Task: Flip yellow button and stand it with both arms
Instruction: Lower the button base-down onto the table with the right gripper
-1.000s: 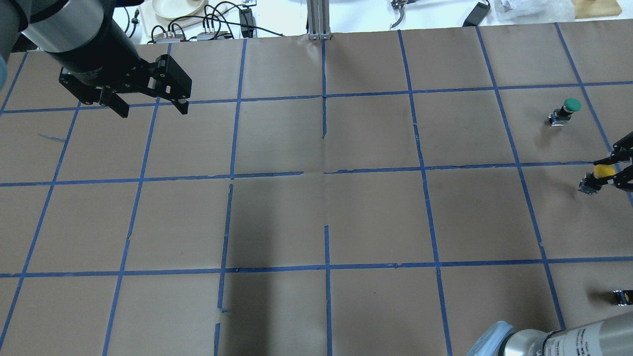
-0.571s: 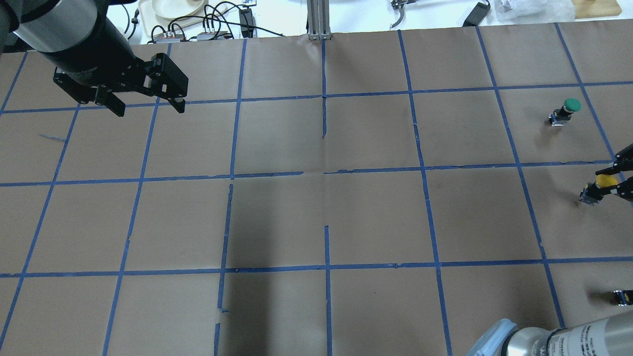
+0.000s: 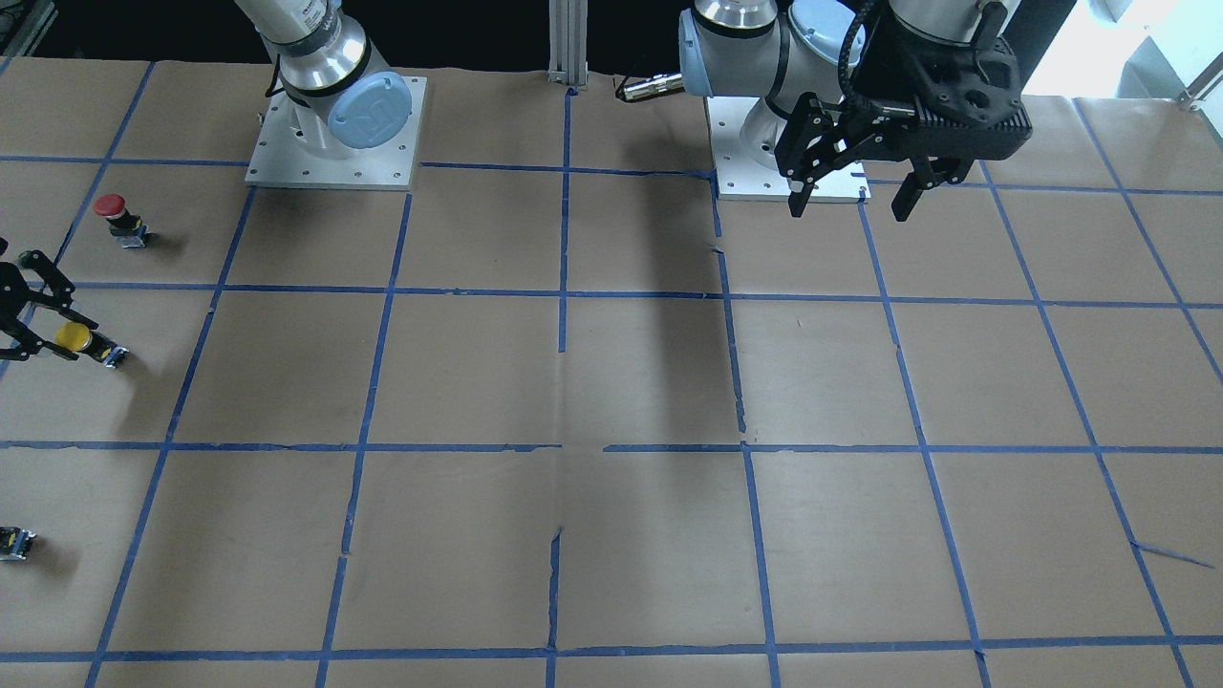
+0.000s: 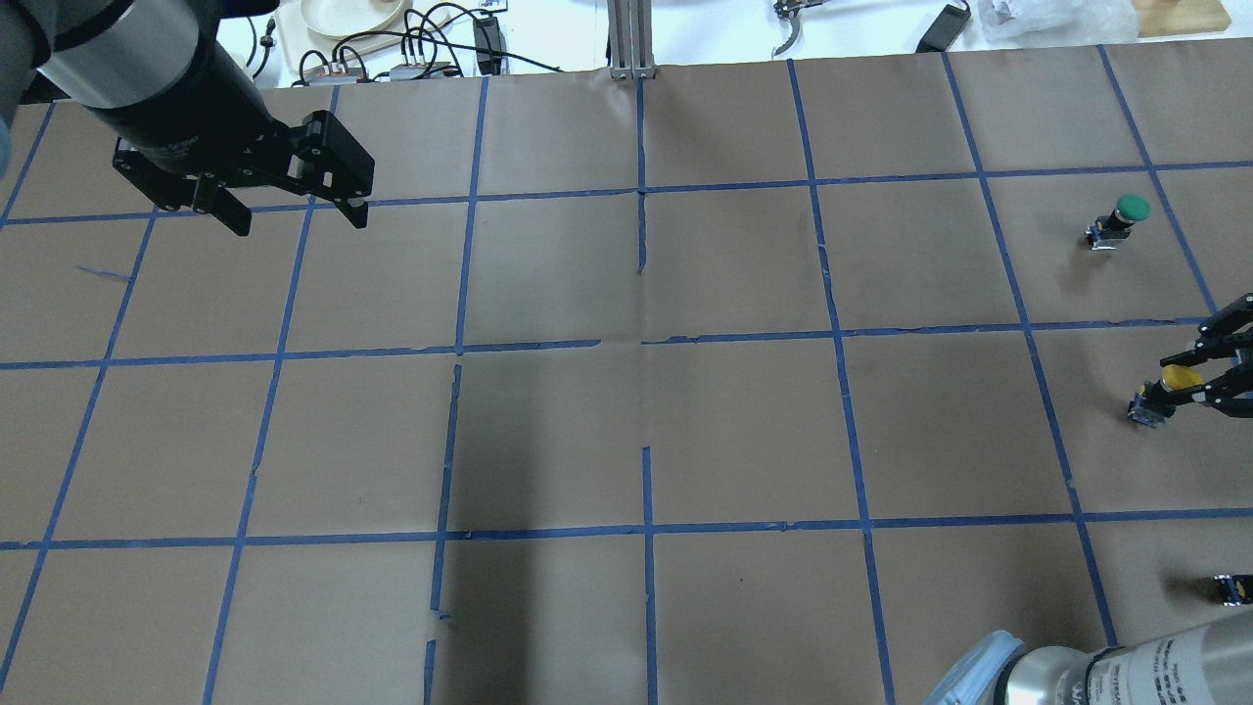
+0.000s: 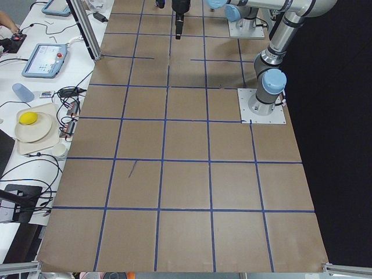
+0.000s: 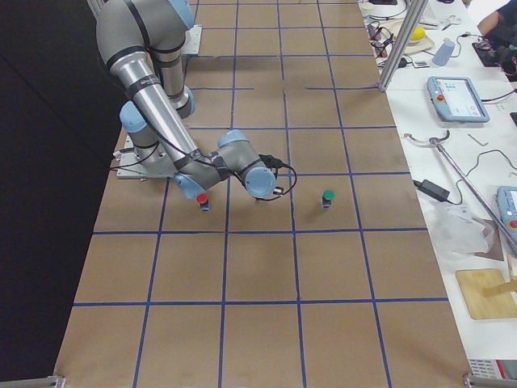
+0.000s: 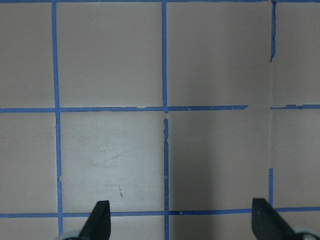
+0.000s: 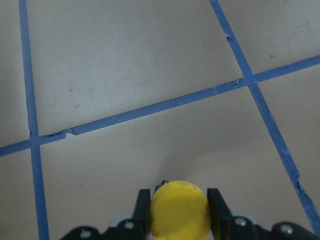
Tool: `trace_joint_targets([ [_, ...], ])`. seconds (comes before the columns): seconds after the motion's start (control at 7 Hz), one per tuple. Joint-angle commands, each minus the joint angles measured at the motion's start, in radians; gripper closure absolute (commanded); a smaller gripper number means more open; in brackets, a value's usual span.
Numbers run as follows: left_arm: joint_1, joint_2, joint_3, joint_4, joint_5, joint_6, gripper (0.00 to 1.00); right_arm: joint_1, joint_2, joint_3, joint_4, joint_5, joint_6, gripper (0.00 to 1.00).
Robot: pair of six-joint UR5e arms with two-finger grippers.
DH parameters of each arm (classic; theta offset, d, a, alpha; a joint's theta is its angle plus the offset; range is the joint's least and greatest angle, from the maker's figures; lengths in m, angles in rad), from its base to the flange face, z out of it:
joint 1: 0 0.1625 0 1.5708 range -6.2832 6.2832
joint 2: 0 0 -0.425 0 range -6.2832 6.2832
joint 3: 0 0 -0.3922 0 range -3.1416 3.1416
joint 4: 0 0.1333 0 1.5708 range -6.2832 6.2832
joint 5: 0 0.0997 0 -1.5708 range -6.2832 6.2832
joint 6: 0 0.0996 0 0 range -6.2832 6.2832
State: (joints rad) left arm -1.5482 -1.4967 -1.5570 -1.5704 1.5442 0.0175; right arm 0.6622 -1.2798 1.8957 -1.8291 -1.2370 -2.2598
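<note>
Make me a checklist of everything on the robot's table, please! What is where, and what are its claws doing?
Surface: brown paper with a blue tape grid; some tape lines are broken.
Job's things: yellow button on the robot's right, tilted, its cap clamped by the right gripper.
Clutter: red-capped button and green-capped button, one on each side of it, apart from it.
Grippers: right shut on the yellow button; left gripper open, empty, above bare paper.
Cables: a tangle beyond the paper's far edge.
Surroundings: a plate and a touchscreen pendant beside the paper.
</note>
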Motion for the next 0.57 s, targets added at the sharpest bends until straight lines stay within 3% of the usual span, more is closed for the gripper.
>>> trace_joint_targets([
  [0.0, 0.002, -0.004, -0.006, 0.007, 0.004, 0.001, 0.0, -0.003, 0.002, -0.001, 0.001, 0.002, -0.003, 0.63],
  [0.43, 0.002, -0.004, -0.018, 0.023, 0.005, -0.002, 0.0, -0.004, 0.002, 0.0, -0.002, -0.002, -0.003, 0.42],
])
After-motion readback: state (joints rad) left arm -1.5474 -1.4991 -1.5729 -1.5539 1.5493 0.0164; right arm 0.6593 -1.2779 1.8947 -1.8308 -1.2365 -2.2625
